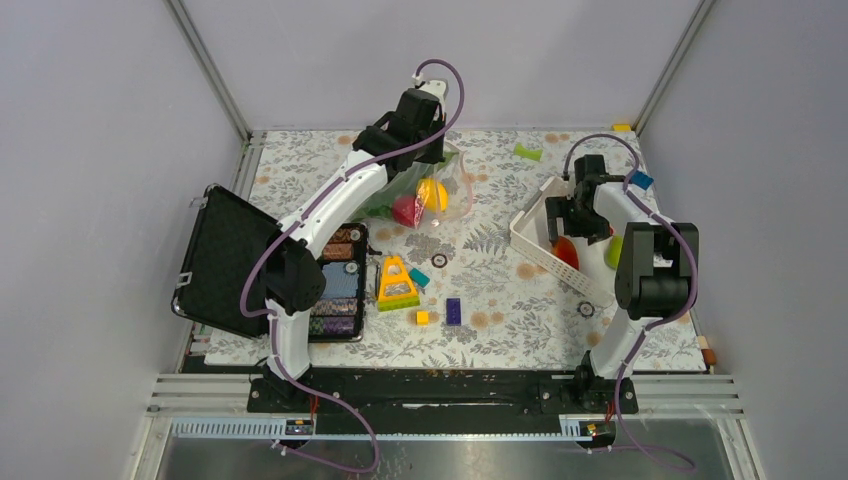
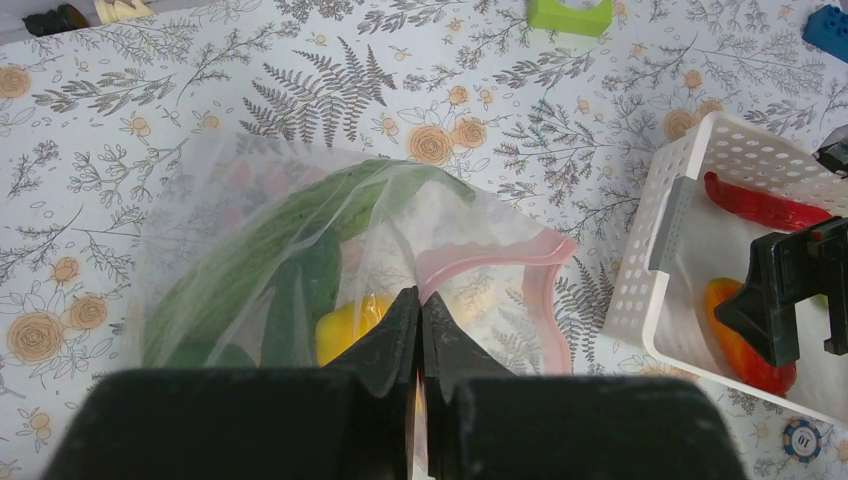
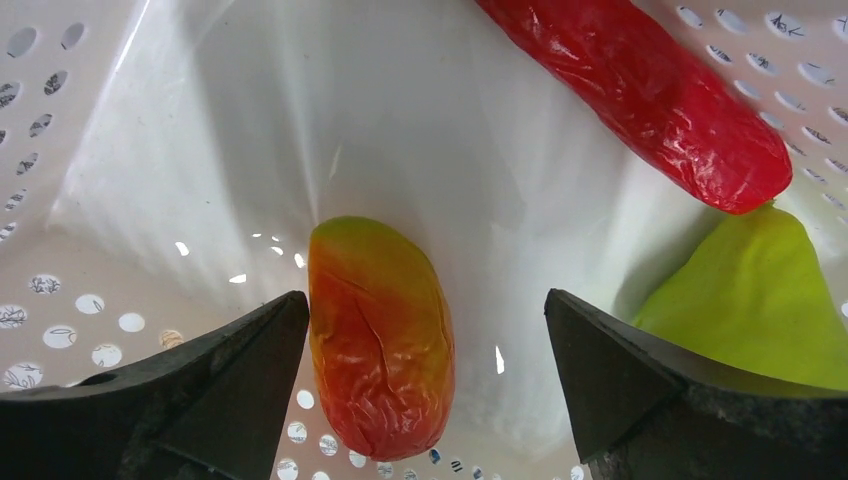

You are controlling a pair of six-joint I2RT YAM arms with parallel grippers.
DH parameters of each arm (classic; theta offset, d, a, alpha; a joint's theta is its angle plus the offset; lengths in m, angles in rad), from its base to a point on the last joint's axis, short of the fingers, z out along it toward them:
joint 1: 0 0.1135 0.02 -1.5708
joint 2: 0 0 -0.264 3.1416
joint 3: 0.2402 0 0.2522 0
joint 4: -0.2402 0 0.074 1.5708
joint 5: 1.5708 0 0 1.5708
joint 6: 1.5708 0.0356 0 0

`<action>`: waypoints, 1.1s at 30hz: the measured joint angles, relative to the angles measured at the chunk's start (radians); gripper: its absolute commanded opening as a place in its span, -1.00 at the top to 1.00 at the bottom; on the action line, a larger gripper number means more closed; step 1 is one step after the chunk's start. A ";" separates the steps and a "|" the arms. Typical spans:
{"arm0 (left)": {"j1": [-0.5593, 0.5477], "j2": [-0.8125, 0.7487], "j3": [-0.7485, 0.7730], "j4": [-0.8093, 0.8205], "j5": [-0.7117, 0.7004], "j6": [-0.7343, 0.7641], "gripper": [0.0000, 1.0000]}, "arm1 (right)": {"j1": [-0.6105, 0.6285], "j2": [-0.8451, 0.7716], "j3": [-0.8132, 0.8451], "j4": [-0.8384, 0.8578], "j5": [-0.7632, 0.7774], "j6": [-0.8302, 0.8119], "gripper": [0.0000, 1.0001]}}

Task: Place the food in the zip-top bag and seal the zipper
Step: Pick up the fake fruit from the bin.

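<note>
Presently the left gripper (image 2: 420,300) has its jaws pressed together, pinching the film of the clear bag (image 2: 240,190) at its mouth, where the pink zipper (image 2: 545,285) curves away to one side, unsealed. The bag lies on the flowered table (image 2: 330,90) with a long green cucumber (image 2: 270,240) and a yellow fruit (image 2: 350,325) inside it. Across the table the right gripper (image 3: 425,300) hangs inside the white basket (image 3: 200,150) with jaws wide open; a red-orange fruit (image 3: 380,340) lies between them, close to one finger, beside a long red piece (image 3: 650,90) and a green piece (image 3: 750,290).
</note>
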 measured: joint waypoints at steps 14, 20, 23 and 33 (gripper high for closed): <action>0.000 0.000 -0.007 -0.013 0.006 0.010 1.00 | 0.000 0.040 0.027 -0.052 -0.058 0.101 -0.71; 0.000 -0.002 -0.007 -0.024 0.018 0.023 1.00 | 0.000 0.082 0.027 -0.072 -0.031 0.120 -0.17; 0.000 -0.007 -0.006 -0.030 0.026 0.024 1.00 | 0.000 0.082 0.032 -0.078 -0.031 0.127 0.14; -0.025 -0.061 -0.007 -0.055 0.040 0.025 1.00 | 0.000 -0.153 -0.015 -0.007 0.030 0.187 0.64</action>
